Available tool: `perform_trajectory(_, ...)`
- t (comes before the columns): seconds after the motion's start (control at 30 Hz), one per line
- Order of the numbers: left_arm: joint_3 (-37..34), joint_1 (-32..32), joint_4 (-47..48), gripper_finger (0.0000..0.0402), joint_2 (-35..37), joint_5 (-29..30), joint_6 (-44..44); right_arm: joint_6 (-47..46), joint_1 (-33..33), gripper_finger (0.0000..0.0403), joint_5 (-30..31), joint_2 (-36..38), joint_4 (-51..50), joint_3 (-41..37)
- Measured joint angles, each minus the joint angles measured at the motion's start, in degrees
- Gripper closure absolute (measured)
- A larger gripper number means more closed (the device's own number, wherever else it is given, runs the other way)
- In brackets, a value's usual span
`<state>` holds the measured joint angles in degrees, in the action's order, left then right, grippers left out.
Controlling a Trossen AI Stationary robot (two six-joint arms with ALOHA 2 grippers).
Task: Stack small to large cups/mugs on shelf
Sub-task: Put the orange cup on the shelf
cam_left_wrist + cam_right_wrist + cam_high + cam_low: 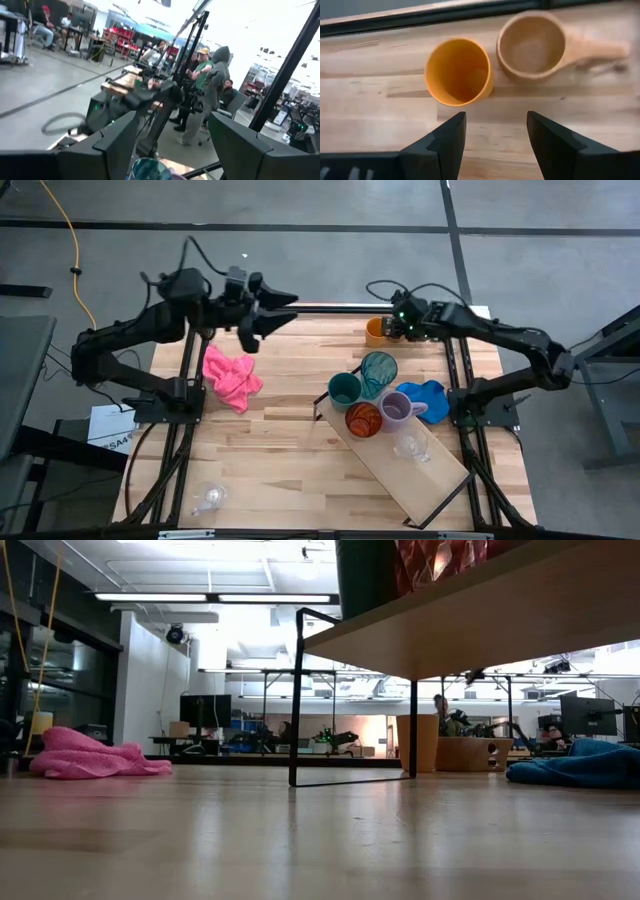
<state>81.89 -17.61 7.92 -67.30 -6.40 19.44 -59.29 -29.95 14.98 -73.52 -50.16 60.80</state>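
Note:
The shelf lies slantwise on the table's right half, a light board on a black frame. On or at its far end stand the green cup, teal tumbler, orange cup, purple mug and a clear glass. The yellow cup and the tan mug stand upright on the table by its far edge. My right gripper hovers open above them, nearer the yellow cup. My left gripper is raised and open near the far edge, touching nothing.
A pink cloth lies left of centre and a blue cloth lies beside the purple mug. Another clear glass stands near the table's near-left corner. The low view shows the shelf's black frame leg. People stand in the room beyond.

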Motion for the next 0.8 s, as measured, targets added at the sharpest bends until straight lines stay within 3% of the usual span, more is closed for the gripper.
perform_trajectory(0.27,-0.02,0.00,2.27,0.0167,3.67,-0.12,-0.09,-11.63,0.72,0.0201,3.76,-0.39,20.84,-11.04)
perform_trajectory(0.37,-0.02,0.00,3.90,0.0167,4.68,-0.22,0.34,-13.47,0.19,0.0201,5.58,-1.06,21.94,-12.28)
perform_trajectory(0.8,-0.02,0.00,5.93,0.0167,8.35,-0.41,0.33,-18.29,-0.50,0.0201,2.58,-11.60,27.75,-12.63)
